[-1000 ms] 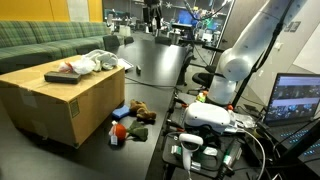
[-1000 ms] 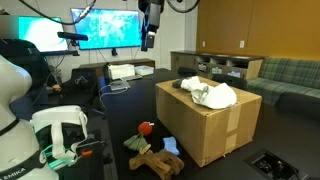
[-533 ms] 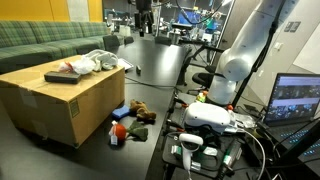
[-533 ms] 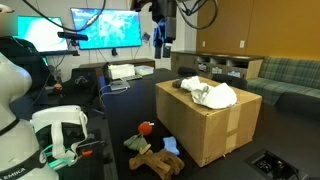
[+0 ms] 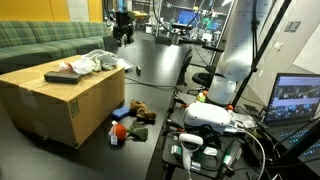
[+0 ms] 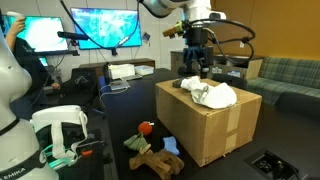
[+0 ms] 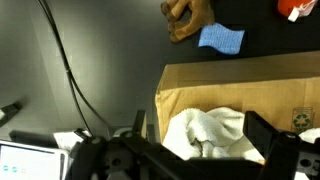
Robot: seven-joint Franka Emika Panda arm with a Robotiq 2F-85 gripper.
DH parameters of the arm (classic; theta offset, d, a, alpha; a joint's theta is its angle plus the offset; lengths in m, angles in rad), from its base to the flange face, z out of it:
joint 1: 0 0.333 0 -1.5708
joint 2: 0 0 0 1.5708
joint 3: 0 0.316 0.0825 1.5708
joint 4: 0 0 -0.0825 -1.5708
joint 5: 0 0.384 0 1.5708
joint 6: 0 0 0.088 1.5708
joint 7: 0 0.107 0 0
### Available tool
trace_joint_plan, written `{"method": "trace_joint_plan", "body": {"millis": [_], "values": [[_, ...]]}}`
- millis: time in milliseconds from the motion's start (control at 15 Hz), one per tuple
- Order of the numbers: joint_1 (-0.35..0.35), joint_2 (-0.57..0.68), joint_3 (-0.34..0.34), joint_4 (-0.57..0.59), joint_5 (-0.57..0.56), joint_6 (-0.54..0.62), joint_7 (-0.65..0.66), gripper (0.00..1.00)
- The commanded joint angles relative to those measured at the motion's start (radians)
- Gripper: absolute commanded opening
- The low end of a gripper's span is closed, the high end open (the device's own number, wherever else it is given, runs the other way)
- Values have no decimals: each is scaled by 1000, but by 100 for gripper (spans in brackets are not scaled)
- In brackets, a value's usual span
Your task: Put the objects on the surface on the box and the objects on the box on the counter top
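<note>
Gripper [image 6: 195, 68] moved across, now above white cloth [image 6: 215, 95] on box [image 6: 205, 130], jaws apart.

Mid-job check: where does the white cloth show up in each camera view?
In an exterior view: white cloth is left of centre, at the far end of the cardboard box top.
In an exterior view: white cloth is right of centre, just beneath the open claw.
Wrist view: white cloth is at lower centre.
Shared landmark: the cardboard box it lies on.
</note>
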Motion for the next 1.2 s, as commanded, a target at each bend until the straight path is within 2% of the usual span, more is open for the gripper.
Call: {"method": "trace_joint_plan", "body": {"millis": [0, 533, 1133], "values": [[-6, 186, -12, 172, 70, 37, -82, 100], [-55, 416, 6, 406, 131, 95, -249, 100], [-77, 548, 55, 535, 195, 75, -368, 100]]}}
